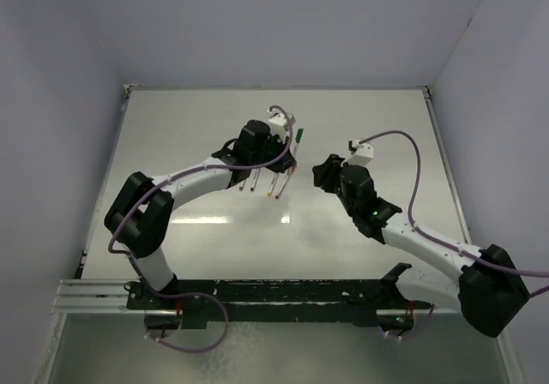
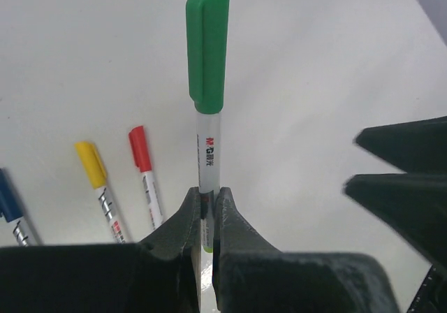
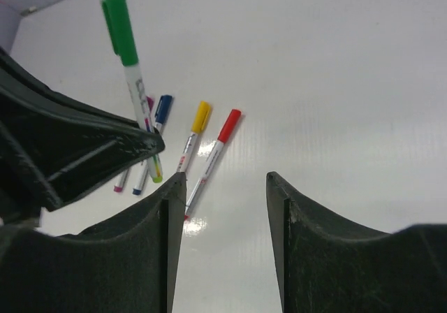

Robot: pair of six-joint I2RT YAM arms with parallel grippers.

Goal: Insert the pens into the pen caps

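- L gripper (image 2: 207,200): jaws clamped on green pen (image 2: 208,152), pinching the clear barrel. Nothing else in the grip.
- Green pen runs through the L fingertips, crosswise to the fingers. Green cap (image 2: 207,47) is seated on the far end, well clear of the tips.
- Short bit of barrel shows on the other side of the pinch.
- Pen looks clear of the table (image 3: 335,82); contact can't be confirmed.
- R gripper (image 3: 225,182): jaws apart, nothing between them, only bare table in the gap.
- In L wrist view, R gripper's fingers (image 2: 401,194) sit to the right of the L gripper. They're near it but not touching the pen or the L fingers.
- Seen from R gripper, green pen is ahead and to the left, cap end farthest out and slightly blurred. L gripper's dark body overlaps its lower barrel.
- 4 more pens lie flat on the table, all capped, ahead-left of R gripper, roughly parallel and close together.
- Order moving away from the green pen: purple pen (image 3: 149,103) mostly hidden behind its barrel, then blue pen (image 3: 162,110), yellow pen (image 3: 201,117), red pen (image 3: 230,124).
- Red pen's uncapped end lies just ahead of R gripper's left fingertip; can't tell if it touches.
- From L gripper, red and yellow lie just left of the fingers, blue further left at the frame edge.
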